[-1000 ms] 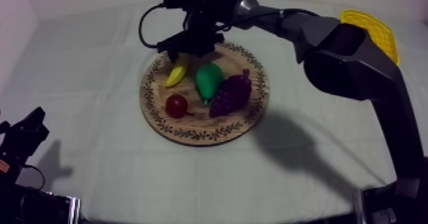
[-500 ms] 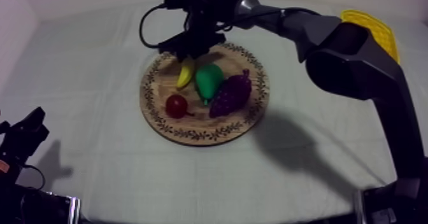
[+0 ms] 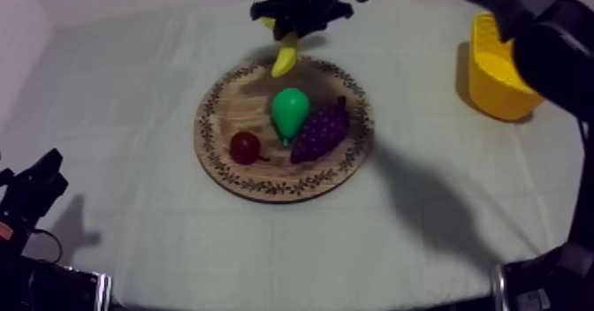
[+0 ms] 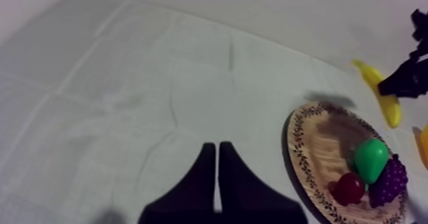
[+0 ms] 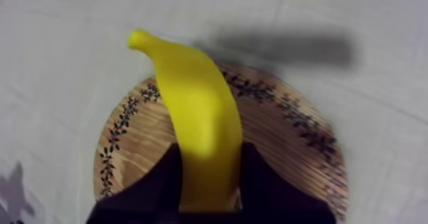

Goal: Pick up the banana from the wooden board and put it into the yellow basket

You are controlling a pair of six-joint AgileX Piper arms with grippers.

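Right gripper (image 3: 294,32): clamping both black fingers round the banana (image 3: 285,60), at the top centre of the top view.
Banana: hanging in the air, tip down, over the far rim of the wooden board (image 3: 265,184).
Left gripper (image 4: 218,175): resting at the lower left, fingers pressed together on nothing.
Yellow basket (image 3: 495,76): sitting at the upper right, well apart from the banana.
Pear (image 3: 290,111), grapes (image 3: 320,131), small red fruit (image 3: 244,146): lying on the board.

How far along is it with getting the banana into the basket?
Done: the right gripper is shut on the banana, which hangs clear of the wooden board, near its far rim. In hand: carrying it. Left: cross to the yellow basket and release it inside.
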